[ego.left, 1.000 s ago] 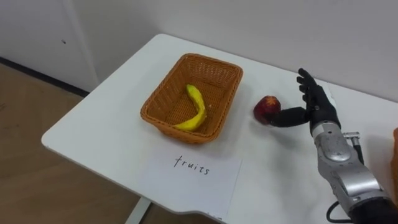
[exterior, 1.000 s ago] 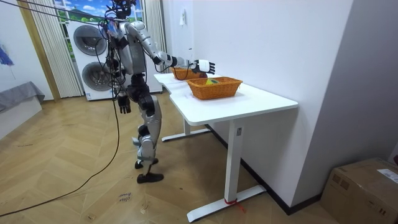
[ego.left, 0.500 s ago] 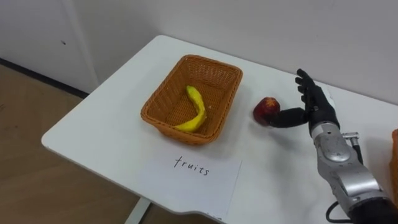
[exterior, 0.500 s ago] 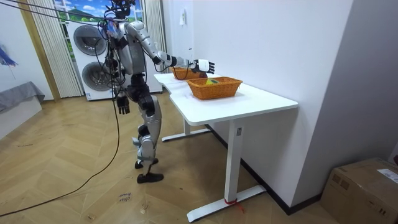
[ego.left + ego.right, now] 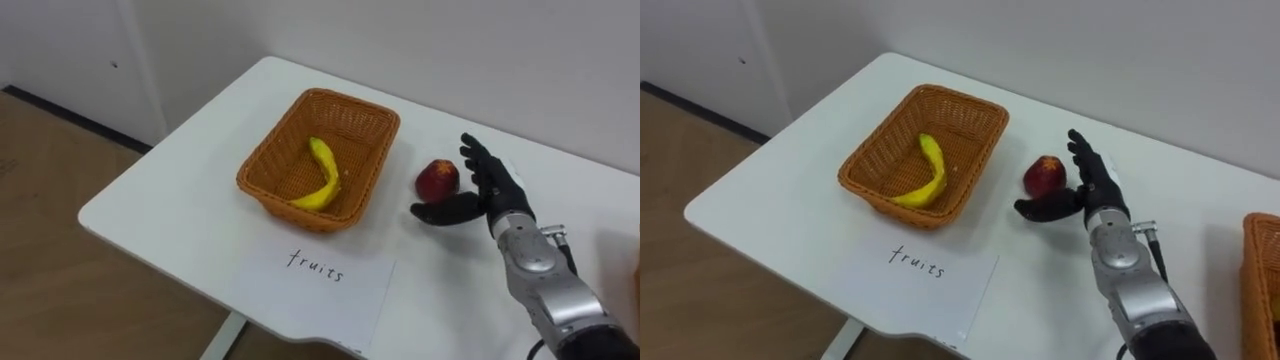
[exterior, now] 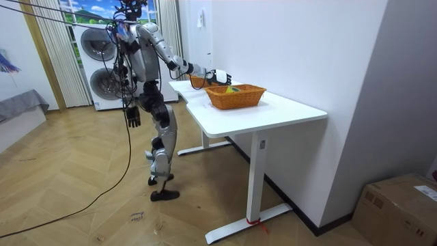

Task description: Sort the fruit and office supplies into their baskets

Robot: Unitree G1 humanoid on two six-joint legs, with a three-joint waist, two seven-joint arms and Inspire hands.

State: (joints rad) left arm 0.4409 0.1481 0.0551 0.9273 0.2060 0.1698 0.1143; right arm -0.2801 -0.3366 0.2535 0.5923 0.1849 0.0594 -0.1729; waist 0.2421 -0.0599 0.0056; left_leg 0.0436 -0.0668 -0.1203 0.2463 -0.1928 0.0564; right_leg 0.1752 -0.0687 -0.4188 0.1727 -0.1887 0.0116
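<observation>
On the white table, the straight, spread fingers of the right hand stand upright just beside a red apple. The thumb reaches out along the fruit's near side, and the hand grips nothing. Left of the apple sits a wicker basket holding a yellow banana. A handwritten paper label lies before it. Another wicker basket shows at the far right. The left hand hangs by the standing robot's side, its fingers too small to judge.
</observation>
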